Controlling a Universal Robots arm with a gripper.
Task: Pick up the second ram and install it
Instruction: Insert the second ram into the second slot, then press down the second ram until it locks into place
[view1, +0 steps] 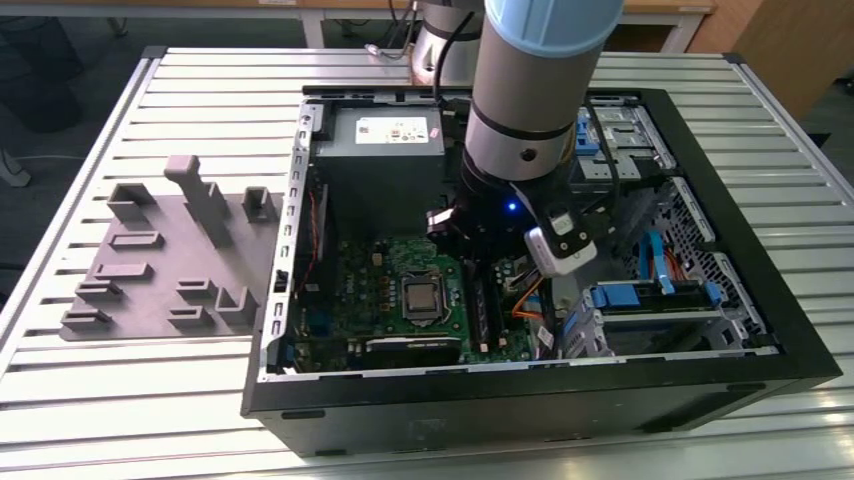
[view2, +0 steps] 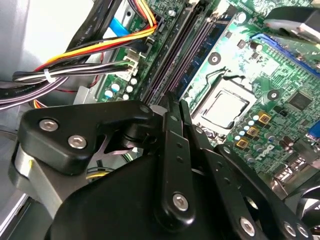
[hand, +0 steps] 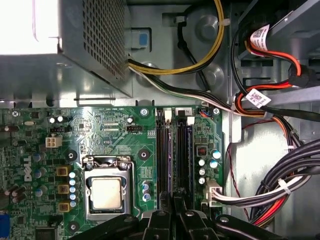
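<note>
Dark, thin second ram (hand: 170, 165) stands upright in slot (hand: 161, 160).

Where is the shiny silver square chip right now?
The processor sits in its socket on the green motherboard in the first wrist view, beside the long black memory slots, near the gripper.

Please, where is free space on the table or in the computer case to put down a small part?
The slatted table is bare behind the gray holder and in front of it. Inside the case, the motherboard, cables and drive bays crowd everything, with the gripper low over the memory slots.
</note>
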